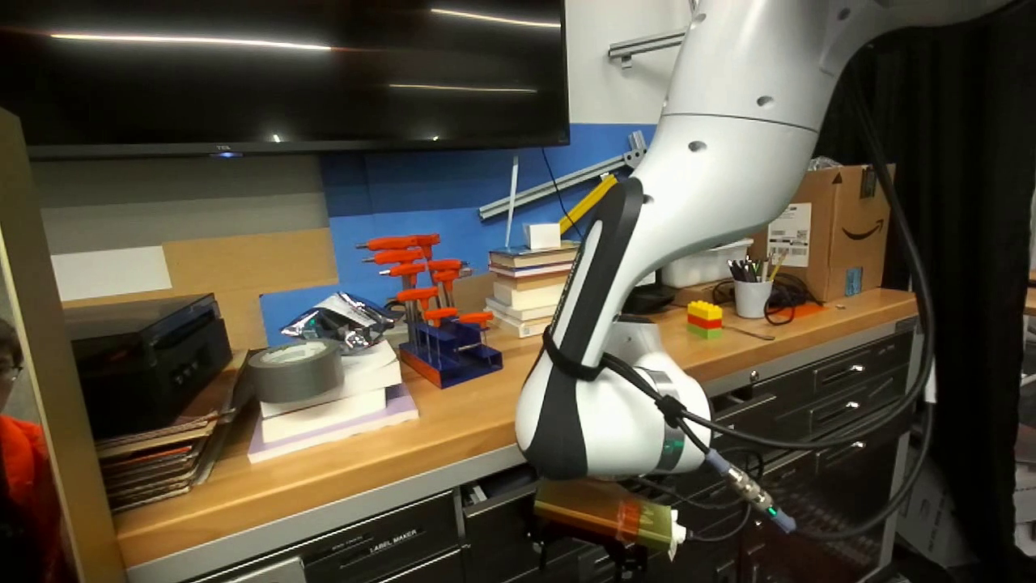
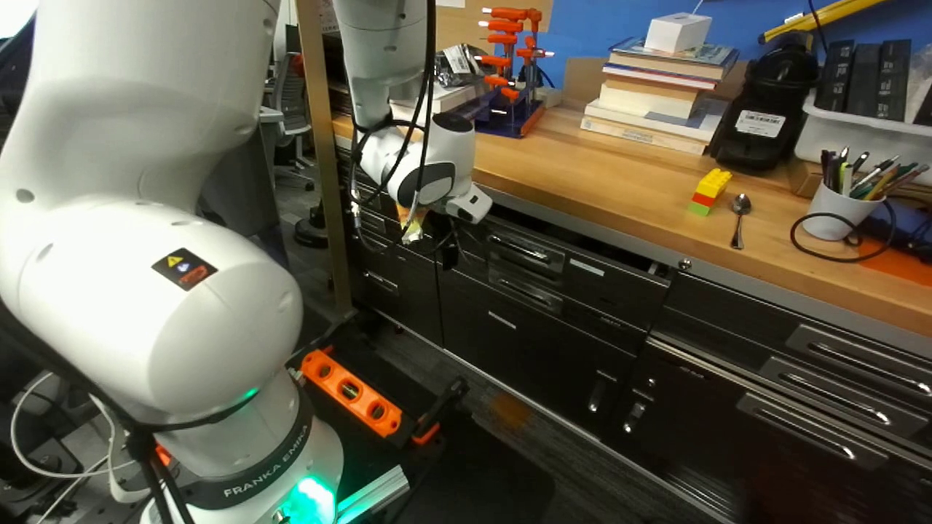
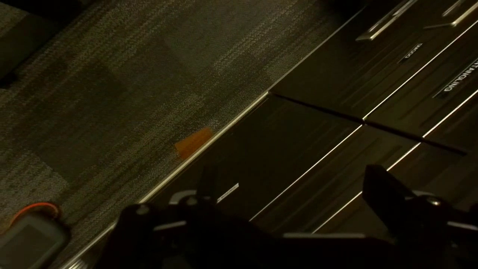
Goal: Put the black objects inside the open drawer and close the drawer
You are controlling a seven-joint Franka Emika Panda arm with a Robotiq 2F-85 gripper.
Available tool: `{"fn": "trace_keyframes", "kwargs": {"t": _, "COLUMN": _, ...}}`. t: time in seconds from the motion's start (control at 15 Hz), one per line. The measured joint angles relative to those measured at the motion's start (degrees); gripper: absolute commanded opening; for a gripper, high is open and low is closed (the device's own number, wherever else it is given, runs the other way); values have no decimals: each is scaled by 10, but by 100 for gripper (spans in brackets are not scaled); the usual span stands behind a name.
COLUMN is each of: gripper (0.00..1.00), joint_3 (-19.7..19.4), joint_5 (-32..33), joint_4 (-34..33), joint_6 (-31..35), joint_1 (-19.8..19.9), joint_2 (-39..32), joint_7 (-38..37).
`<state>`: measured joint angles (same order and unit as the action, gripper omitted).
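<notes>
Presently, the wide and shallow dark-grey metal drawer [image 2: 593, 284] stands partly pulled out under the edge of the wooden desk [image 2: 539, 160]. Its interior is too dark for you to tell whether the small black objects lie in it. Your black two-finger gripper [image 3: 291, 173] hangs in front of the dark metal cabinet [image 2: 546, 356]; its jaws are spread widely, and the cabinet fronts are visible between them. On the desk, a white cup [image 2: 837, 211] holds many pens [image 2: 863, 175], and near to it a translucent plastic tub [image 2: 866, 138] contains upright flat black boxes [image 2: 864, 80]. Beside the tub you find a brown cardboard box [image 1: 834, 235]. A blue metal rack [image 1: 449, 356] carries hex keys [image 1: 417, 241] with red-orange handles. You have on the desk also a silver spoon [image 2: 740, 207], a small block of yellow, red and green toy bricks [image 2: 708, 191], a high stack of books [image 2: 648, 102] with a white box [image 2: 677, 33] on top, and a lower stack of books [image 1: 336, 417] under a roll of grey tape [image 1: 295, 374]. A large black television screen [image 1: 283, 81] is above the desk, and the floor [image 3: 112, 93] has striped dark carpet.
</notes>
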<state>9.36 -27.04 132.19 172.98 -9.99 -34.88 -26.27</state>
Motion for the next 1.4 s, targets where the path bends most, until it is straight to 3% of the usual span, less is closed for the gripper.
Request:
{"fn": "trace_keyframes", "kwargs": {"t": 0.27, "gripper": 100, "joint_3": -12, "joint_5": 3, "joint_4": -5, "joint_6": 7, "joint_1": -27, "joint_2": -9, "joint_7": -31}}
{"fn": "trace_keyframes", "kwargs": {"t": 0.47, "gripper": 100, "joint_3": -39, "joint_5": 58, "joint_4": -15, "joint_6": -52, "joint_1": -43, "joint_2": 8, "joint_7": -16}}
{"fn": "trace_keyframes", "kwargs": {"t": 0.67, "gripper": 100, "joint_3": -47, "joint_5": 107, "joint_4": -10, "joint_6": -162, "joint_1": -28, "joint_2": 72, "joint_7": 35}}
{"fn": "trace_keyframes", "kwargs": {"t": 1.13, "gripper": 100, "joint_3": -61, "joint_5": 188, "joint_4": 10, "joint_6": -492, "joint_1": 49, "joint_2": 275, "joint_7": 173}}
{"fn": "trace_keyframes", "kwargs": {"t": 1.4, "gripper": 100, "joint_3": -83, "joint_5": 217, "joint_4": 12, "joint_6": -622, "joint_1": 78, "joint_2": 390, "joint_7": 214}}
